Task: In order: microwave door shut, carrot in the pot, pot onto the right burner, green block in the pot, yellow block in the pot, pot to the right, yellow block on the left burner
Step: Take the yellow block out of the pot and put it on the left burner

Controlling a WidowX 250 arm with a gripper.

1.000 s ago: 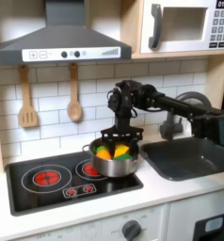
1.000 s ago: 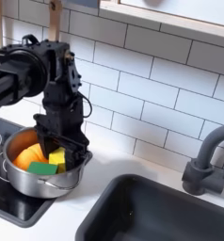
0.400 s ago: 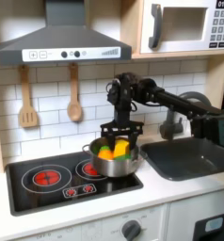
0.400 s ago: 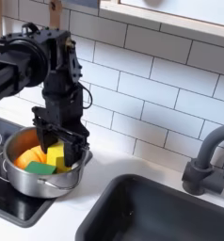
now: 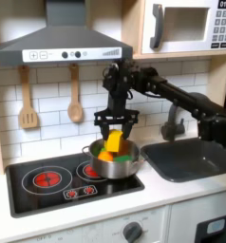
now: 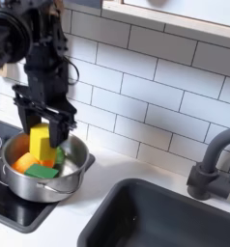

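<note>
The gripper (image 5: 116, 140) (image 6: 42, 143) hangs over the pot (image 5: 118, 163) (image 6: 42, 172), its jaws pinching the yellow block (image 5: 115, 142) (image 6: 40, 143), which sits above the pot's rim with its lower end near the contents. In both exterior views the pot stands at the cooktop's (image 5: 48, 193) (image 6: 3, 207) edge nearest the sink (image 5: 196, 158) (image 6: 175, 218), covering most of the right burner (image 5: 89, 171) as the first exterior view shows it. Inside the pot lie the carrot (image 5: 105, 157) (image 6: 26, 162) and the green block (image 6: 43, 173); in the second exterior view the green block rests toward the front rim, with the carrot to that picture's left of it. The left burner (image 5: 47, 177) is bare, well apart from the pot toward the first exterior view's left. The microwave door (image 5: 179, 27) is closed, up at the first exterior view's top right. Two wooden utensils (image 5: 28, 98) hang on the tiled wall under the hood (image 5: 63, 43), and a grey faucet (image 6: 212, 162) stands beside the sink.
</note>
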